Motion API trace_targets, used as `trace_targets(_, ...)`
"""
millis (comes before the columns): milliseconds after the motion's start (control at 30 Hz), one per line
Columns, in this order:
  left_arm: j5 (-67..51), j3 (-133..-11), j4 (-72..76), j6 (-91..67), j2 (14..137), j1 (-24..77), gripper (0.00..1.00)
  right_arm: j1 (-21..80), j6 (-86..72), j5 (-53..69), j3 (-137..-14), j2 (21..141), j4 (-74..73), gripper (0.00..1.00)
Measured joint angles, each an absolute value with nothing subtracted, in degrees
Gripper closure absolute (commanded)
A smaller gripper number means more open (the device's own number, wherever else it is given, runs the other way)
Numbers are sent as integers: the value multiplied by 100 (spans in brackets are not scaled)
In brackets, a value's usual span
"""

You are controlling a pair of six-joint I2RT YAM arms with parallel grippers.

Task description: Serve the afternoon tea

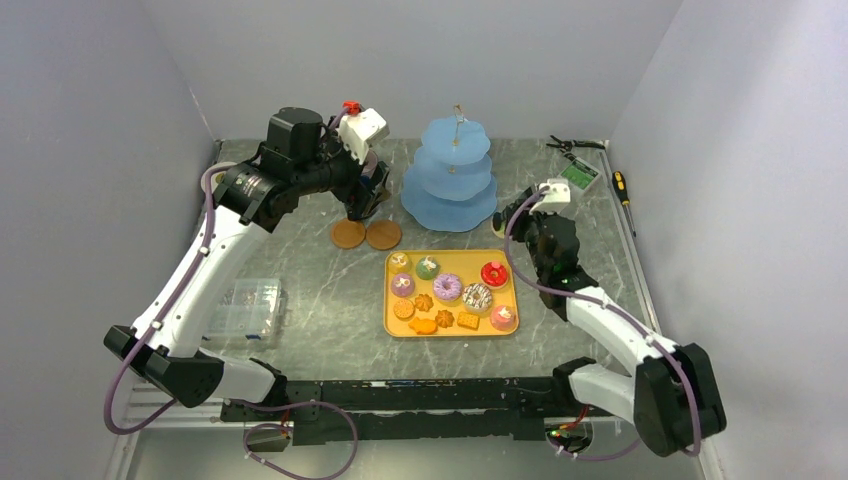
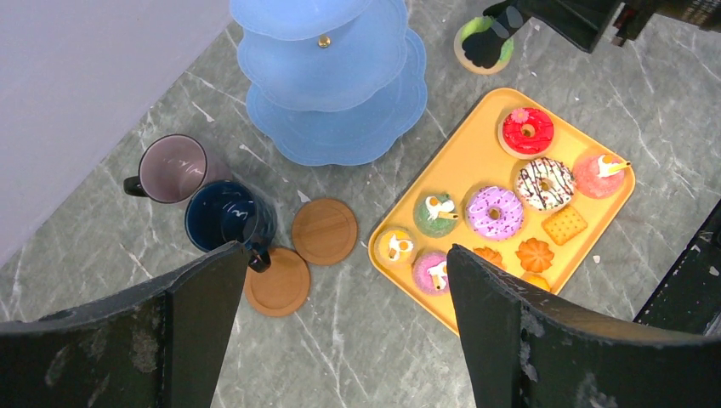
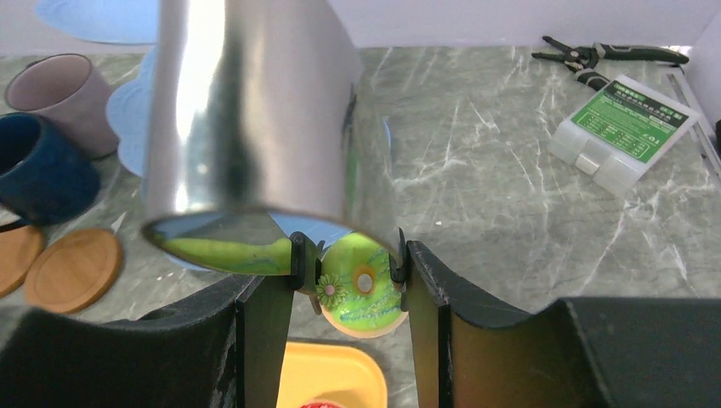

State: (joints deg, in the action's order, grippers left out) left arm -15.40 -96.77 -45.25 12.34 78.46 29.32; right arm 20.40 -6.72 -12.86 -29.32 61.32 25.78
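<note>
My right gripper (image 3: pixel 344 285) pinches a green doughnut (image 3: pixel 366 293) just above the table, right of the light-blue three-tier stand (image 1: pixel 450 180). The same doughnut (image 2: pixel 483 47) shows in the left wrist view. More doughnuts, cupcakes and orange biscuits lie on the yellow tray (image 1: pixel 452 254). High over two brown coasters (image 1: pixel 348 234) (image 1: pixel 383 234), my left gripper (image 2: pixel 344 255) hangs open and empty. A dark-blue mug (image 2: pixel 228 217) and a mauve mug (image 2: pixel 173 167) stand beside the coasters, left of the stand.
A clear plastic box (image 1: pixel 240 305) sits at the left. At the back right lie a green-labelled box (image 1: pixel 578 175), pliers (image 1: pixel 570 145) and a screwdriver (image 1: pixel 622 187). Walls close in the table on three sides.
</note>
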Motion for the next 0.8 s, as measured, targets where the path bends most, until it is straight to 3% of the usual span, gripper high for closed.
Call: trace_targets(800, -1540, -9581, -4440, 1282, 7655, 2932, 7, 1503, -821, -521, -4300, 9011, 4193, 53)
